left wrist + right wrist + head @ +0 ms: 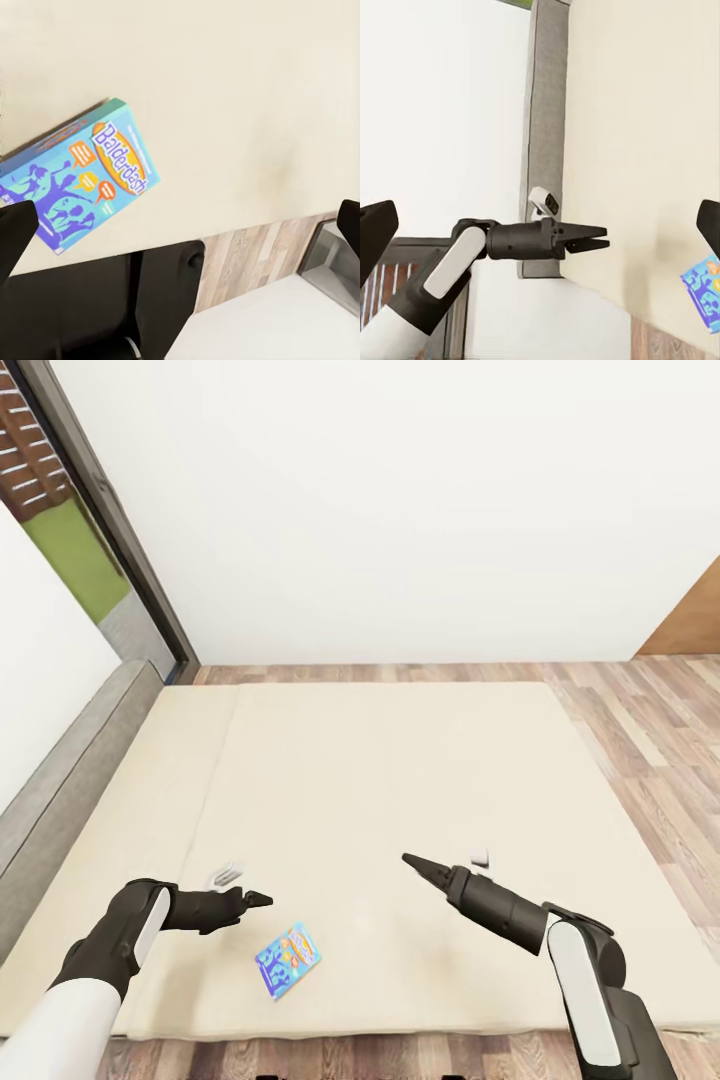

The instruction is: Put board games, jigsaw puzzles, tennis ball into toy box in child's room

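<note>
The small blue board game (288,959) lies flat on the beige mattress of the bed (400,780), close to its near edge. In the left wrist view the blue board game (79,184) shows an orange title oval. My left gripper (258,900) hovers just above and to the left of it, open, its fingertips (15,232) wide apart with nothing between them. My right gripper (412,860) hangs open over the mattress further right, apart from the game, fingertips (376,225) spread. A corner of the blue board game (705,292) also appears in the right wrist view.
A grey headboard (60,790) runs along the bed's left side under a tall dark-framed window (70,510). Wood-plank floor (650,740) borders the bed on the right and front. A white wall stands behind.
</note>
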`<state>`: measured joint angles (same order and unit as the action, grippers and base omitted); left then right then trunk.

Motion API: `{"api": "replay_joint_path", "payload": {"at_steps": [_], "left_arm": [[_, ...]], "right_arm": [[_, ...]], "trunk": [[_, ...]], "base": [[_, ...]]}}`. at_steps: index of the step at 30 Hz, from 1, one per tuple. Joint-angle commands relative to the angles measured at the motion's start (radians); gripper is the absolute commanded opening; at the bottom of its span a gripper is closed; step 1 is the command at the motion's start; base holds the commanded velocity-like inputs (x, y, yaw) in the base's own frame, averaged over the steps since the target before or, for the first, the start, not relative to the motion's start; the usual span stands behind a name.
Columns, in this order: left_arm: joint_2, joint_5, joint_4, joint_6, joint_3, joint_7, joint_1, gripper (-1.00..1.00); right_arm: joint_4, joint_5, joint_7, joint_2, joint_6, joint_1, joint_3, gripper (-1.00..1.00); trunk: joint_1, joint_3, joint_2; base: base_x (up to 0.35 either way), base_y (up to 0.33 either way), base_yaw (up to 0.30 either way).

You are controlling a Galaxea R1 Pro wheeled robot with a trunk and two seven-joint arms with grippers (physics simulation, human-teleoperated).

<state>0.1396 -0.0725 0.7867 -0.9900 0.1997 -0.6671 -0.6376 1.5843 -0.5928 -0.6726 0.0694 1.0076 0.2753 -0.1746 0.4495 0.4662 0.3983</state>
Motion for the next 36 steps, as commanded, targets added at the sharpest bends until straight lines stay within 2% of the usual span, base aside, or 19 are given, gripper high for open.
{"api": "replay_joint_path", "payload": {"at_steps": [1, 4, 7, 12, 21, 36], "left_arm": [[0.000, -0.007, 0.000, -0.008, 0.001, 0.003, -0.001, 1.00], [0.000, -0.007, 0.000, -0.005, 0.001, 0.004, -0.001, 1.00], [0.000, -0.006, 0.000, 0.038, 0.000, 0.005, -0.001, 1.00], [-0.001, -0.004, 0.000, 0.067, -0.001, 0.006, -0.001, 1.00], [-0.004, 0.009, -0.001, 0.073, -0.005, 0.007, -0.001, 1.00], [-0.004, 0.012, -0.001, 0.074, -0.005, 0.009, -0.001, 1.00]], "right_arm": [[0.000, 0.005, -0.017, -0.005, 0.003, 0.001, -0.003, 1.00], [0.000, 0.005, -0.027, -0.011, -0.001, 0.001, -0.004, 1.00], [0.000, 0.006, -0.030, -0.013, -0.006, 0.001, -0.004, 1.00], [0.000, 0.007, -0.029, -0.013, -0.010, 0.001, -0.003, 1.00], [0.000, 0.011, -0.025, -0.013, -0.013, 0.002, -0.003, 1.00], [-0.001, 0.020, -0.024, -0.012, -0.014, 0.002, -0.003, 1.00]], "trunk": [[0.000, 0.003, 0.002], [0.000, 0.008, 0.002], [0.000, 0.013, 0.002], [0.000, 0.021, 0.002], [0.000, 0.036, 0.002], [0.000, 0.061, 0.002]], "base": [[0.000, 0.000, 0.000], [0.000, 0.000, 0.000], [0.000, 0.000, 0.000], [0.000, 0.000, 0.000], [0.000, 0.000, 0.000], [0.000, 0.000, 0.000]]}}
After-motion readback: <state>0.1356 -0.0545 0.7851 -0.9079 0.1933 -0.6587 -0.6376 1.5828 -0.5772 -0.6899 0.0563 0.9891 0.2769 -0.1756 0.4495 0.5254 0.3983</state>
